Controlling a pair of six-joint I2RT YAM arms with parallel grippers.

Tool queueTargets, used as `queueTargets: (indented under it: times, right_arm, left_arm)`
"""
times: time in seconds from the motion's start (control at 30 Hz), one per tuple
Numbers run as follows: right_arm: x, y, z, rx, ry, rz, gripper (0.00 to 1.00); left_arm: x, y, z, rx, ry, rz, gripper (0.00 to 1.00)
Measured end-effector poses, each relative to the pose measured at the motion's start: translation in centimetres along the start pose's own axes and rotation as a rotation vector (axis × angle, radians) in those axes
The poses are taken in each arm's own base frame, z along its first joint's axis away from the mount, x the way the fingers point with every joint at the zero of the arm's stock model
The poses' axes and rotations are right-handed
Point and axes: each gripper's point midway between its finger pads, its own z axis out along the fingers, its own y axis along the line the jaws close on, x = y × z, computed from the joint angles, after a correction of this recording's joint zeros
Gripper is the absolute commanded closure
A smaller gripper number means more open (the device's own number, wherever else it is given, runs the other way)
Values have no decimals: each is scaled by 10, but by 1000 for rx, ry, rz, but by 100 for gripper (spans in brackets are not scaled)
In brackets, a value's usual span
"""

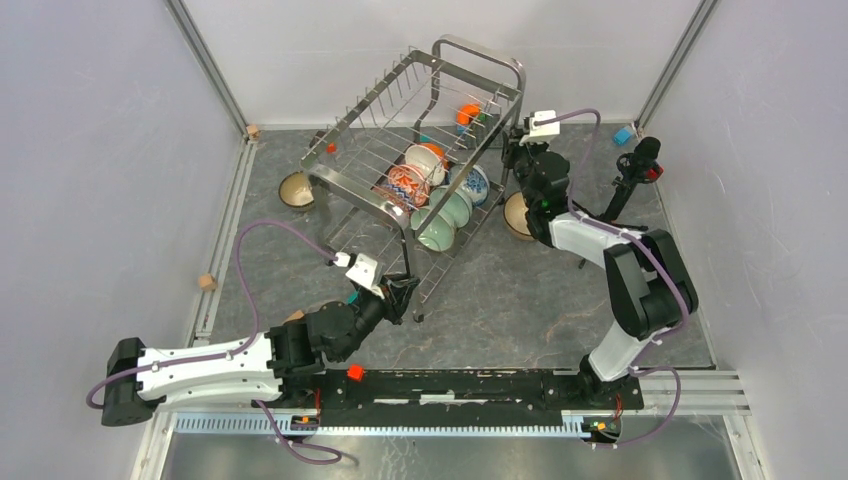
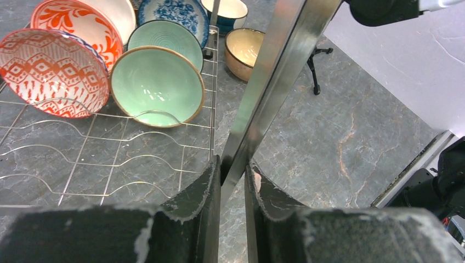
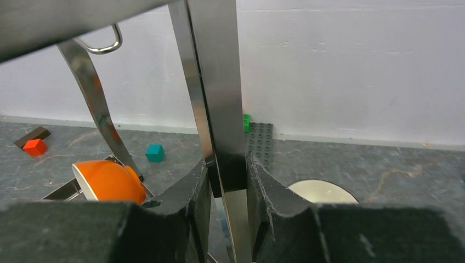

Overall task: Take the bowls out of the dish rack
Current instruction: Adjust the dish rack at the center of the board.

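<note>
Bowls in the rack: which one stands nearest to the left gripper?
The front pale green bowl, brown-rimmed; the red-patterned bowl beside it and the second green bowl behind it are farther off.

Bowls (image 1: 440, 225) stand inside the dish rack (image 1: 355, 198), 3 outside.

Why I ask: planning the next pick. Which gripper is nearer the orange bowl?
Right. The right gripper is shut on a bar of the rack just beside the orange bowl; the left gripper holds the rack's near corner, across the rack from it.

White-and-black arms (image 1: 215, 362), purple cables (image 1: 271, 222)
</note>
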Motion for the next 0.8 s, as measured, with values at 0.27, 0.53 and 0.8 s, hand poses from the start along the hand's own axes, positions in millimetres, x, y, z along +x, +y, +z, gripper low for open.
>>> queueTargets:
  times: [0.27,0.53,0.8]
  right_arm:
    - [-2,-8,-17,23,37,-11,100]
    - [-2,17,-31,-16,55,-5,100]
    - [-4,27,-59,-2,61,19,100]
  left_arm:
    - [-2,8,-5,-34,8,-8,98]
    - [-13,55,-31,-200,-10,23,98]
    - [-18,82,-46,-300,-2,70,98]
